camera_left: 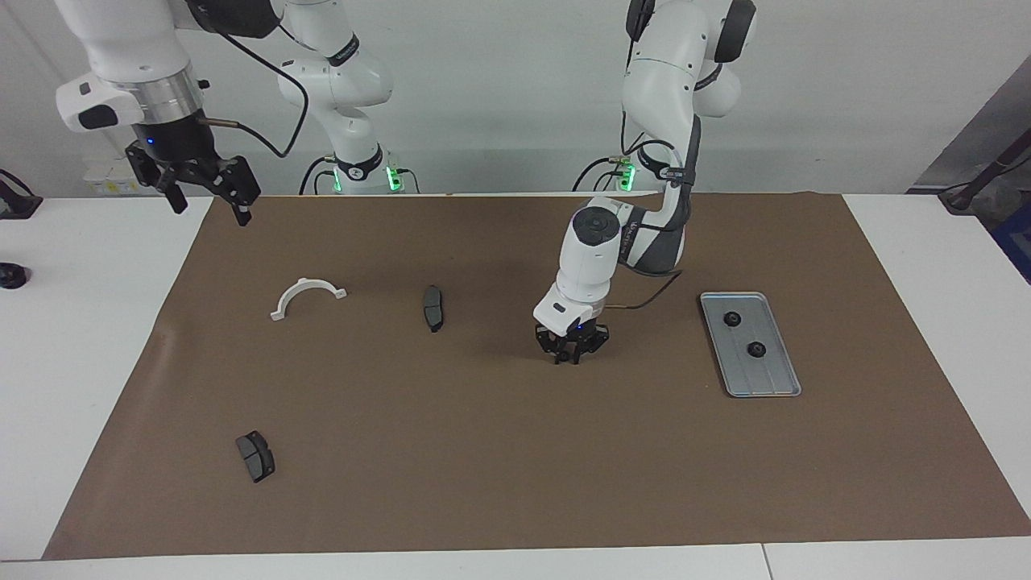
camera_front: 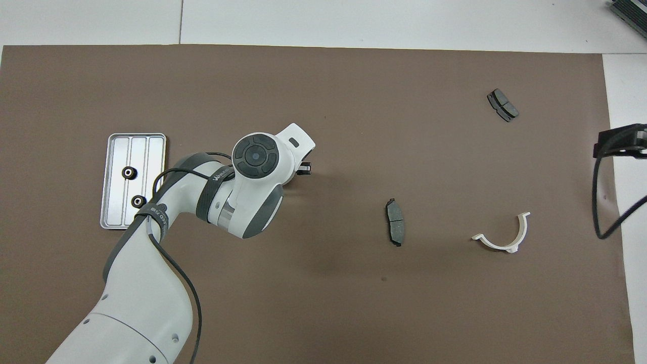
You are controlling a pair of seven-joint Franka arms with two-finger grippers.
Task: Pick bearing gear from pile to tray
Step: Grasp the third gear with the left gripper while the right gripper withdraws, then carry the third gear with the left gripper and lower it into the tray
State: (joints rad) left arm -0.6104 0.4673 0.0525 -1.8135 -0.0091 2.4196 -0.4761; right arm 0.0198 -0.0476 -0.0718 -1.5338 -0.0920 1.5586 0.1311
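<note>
The silver-grey tray [camera_left: 777,379] lies on the brown mat toward the left arm's end and also shows in the overhead view [camera_front: 154,151]. Two small black gears [camera_left: 732,320] [camera_left: 755,349] lie in it, also seen from overhead [camera_front: 129,173] [camera_front: 138,201]. My left gripper [camera_left: 568,357] is down at the mat beside the tray, toward the middle; from overhead the wrist covers it [camera_front: 303,169]. A loose gear shows on the mat between my left gripper's fingers. My right gripper [camera_left: 207,201] is open and empty, raised over the mat's corner at the right arm's end [camera_front: 621,144], moving.
The other parts lie toward the right arm's end: a white half-ring bracket [camera_left: 308,296] [camera_front: 505,237], a dark brake pad [camera_left: 433,308] [camera_front: 395,228] near the middle, and another brake pad [camera_left: 255,456] [camera_front: 502,105] farther from the robots. A small black object [camera_left: 12,275] sits on the white table.
</note>
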